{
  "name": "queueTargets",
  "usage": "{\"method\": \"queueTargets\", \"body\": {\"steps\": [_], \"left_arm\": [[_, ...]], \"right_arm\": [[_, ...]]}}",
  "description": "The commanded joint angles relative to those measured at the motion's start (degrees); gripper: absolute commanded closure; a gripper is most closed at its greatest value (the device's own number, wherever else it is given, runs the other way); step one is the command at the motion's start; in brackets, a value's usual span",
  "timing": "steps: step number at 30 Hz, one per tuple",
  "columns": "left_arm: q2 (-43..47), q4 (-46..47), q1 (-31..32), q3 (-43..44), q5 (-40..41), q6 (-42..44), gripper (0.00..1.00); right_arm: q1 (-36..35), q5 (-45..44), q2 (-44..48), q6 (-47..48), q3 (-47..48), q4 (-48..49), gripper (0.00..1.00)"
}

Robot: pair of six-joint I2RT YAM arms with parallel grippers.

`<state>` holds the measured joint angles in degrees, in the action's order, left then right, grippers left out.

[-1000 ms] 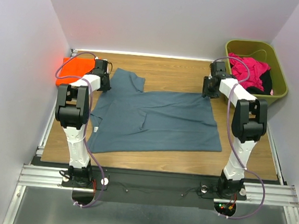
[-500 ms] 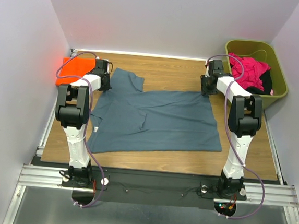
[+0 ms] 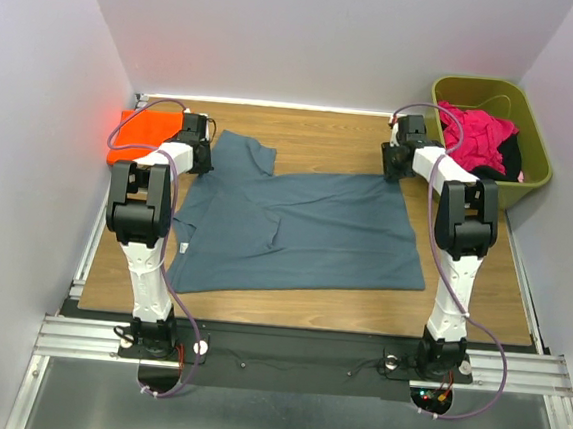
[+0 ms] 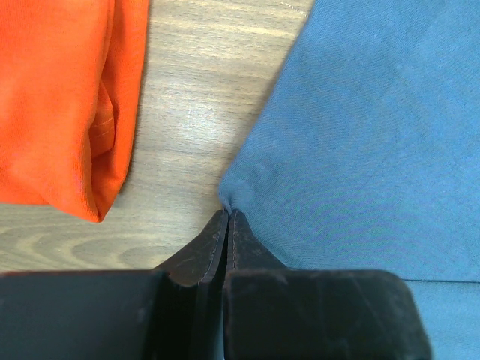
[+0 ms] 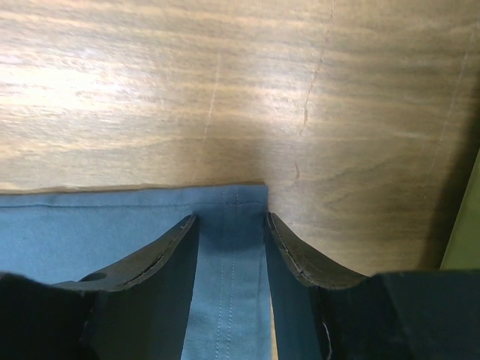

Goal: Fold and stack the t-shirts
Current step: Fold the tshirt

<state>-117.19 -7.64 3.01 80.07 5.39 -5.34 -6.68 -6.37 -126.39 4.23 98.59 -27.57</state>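
A slate blue-grey t-shirt [image 3: 295, 230] lies spread flat across the wooden table [image 3: 324, 132]. An orange t-shirt [image 3: 141, 130] sits folded at the far left corner. My left gripper [image 3: 203, 159] is at the blue shirt's left edge. In the left wrist view its tips [image 4: 227, 214] are shut on a puckered bit of the blue cloth [image 4: 375, 135], with the orange t-shirt [image 4: 60, 97] just to the left. My right gripper [image 3: 391, 171] is at the shirt's far right corner. It stands open [image 5: 231, 221], its fingers either side of the hemmed corner [image 5: 232, 202].
An olive bin [image 3: 533, 146] holding pink and dark clothes [image 3: 479, 136] stands at the far right, close to the right arm. Its green edge [image 5: 469, 225] shows in the right wrist view. White walls close in on the left, right and back.
The left gripper has shut on the blue shirt's edge. The right arm's wrist has shifted slightly toward the far left, over the shirt's corner.
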Motion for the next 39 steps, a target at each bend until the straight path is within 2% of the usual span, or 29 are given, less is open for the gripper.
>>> {"method": "queueTargets", "body": {"steps": [1,22,25,27,32,39], "left_arm": [[-3.31,-4.58,-0.19,0.0,0.5,0.86,0.95],[-3.23,-4.67,-0.19,-0.09,0.59,0.86,0.95],[-3.31,-4.67,-0.19,-0.09,0.68,0.86,0.95],[-3.31,-4.66,-0.19,-0.01,0.5,0.95,0.95],[-3.31,-4.93,-0.28,1.4,0.32,2.0,0.96],[-2.43,-4.75,-0.46,5.88,1.12,2.62,1.0]], "right_arm": [[0.17,1.19,-0.09,0.78,3.1,3.93,0.54],[1.76,4.0,-4.04,0.86,0.73,4.63,0.56],[1.76,4.35,-4.74,1.48,0.38,4.55,0.64],[1.76,4.53,-4.83,1.75,-0.32,4.63,0.78],[1.76,4.7,-5.19,2.27,0.46,4.54,0.99],[1.84,1.11,-4.31,2.45,4.42,4.63,0.99]]}}
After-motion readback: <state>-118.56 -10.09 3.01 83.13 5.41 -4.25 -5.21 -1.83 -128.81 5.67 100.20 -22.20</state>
